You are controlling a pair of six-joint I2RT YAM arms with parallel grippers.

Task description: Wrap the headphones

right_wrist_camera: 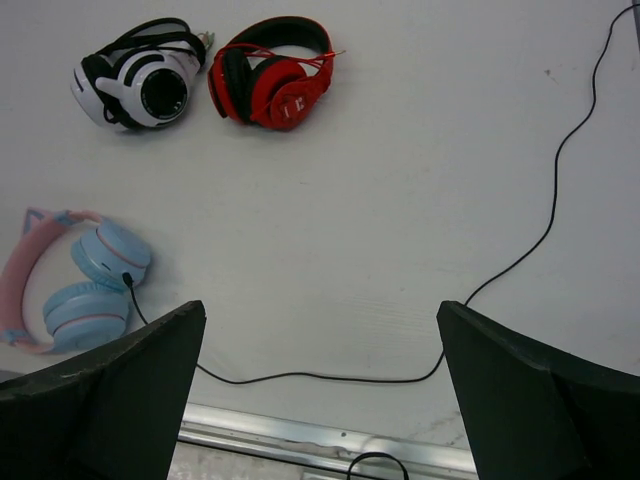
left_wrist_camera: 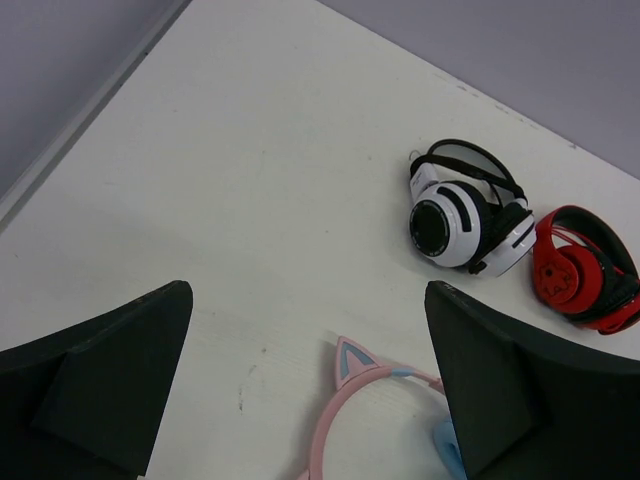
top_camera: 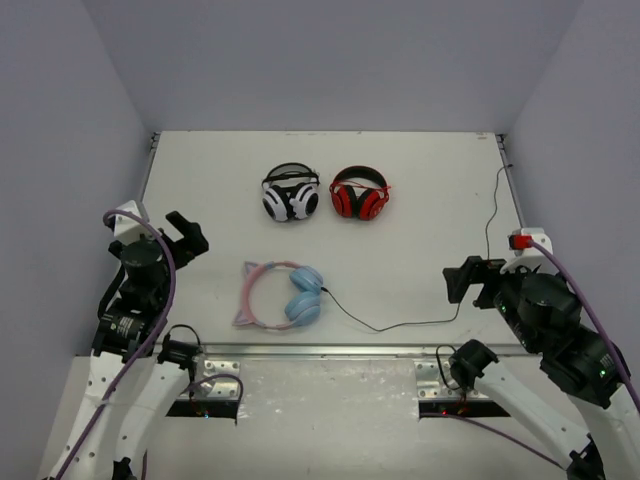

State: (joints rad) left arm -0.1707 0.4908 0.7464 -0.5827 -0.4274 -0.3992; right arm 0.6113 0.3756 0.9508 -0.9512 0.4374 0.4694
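Note:
The headphones (top_camera: 290,295) lie flat near the table's front edge, with a pink cat-eared headband on the left and light blue ear cups on the right. Their thin black cable (top_camera: 400,325) trails right along the front, then bends up the right side toward the back corner. My left gripper (top_camera: 190,238) hovers open, left of the headband and apart from it. In the left wrist view one pink cat ear (left_wrist_camera: 350,362) shows between the spread fingers of that gripper (left_wrist_camera: 308,290). My right gripper (top_camera: 468,280) is open above the cable's bend. The right wrist view shows the cable (right_wrist_camera: 300,377) below its gripper (right_wrist_camera: 322,308) and the headphones (right_wrist_camera: 90,285) at the left.
White-and-black headphones (top_camera: 290,195) and red-and-black headphones (top_camera: 360,195) sit side by side at the back middle of the table. A metal rail (top_camera: 320,350) runs along the front edge. Grey walls enclose the table on three sides.

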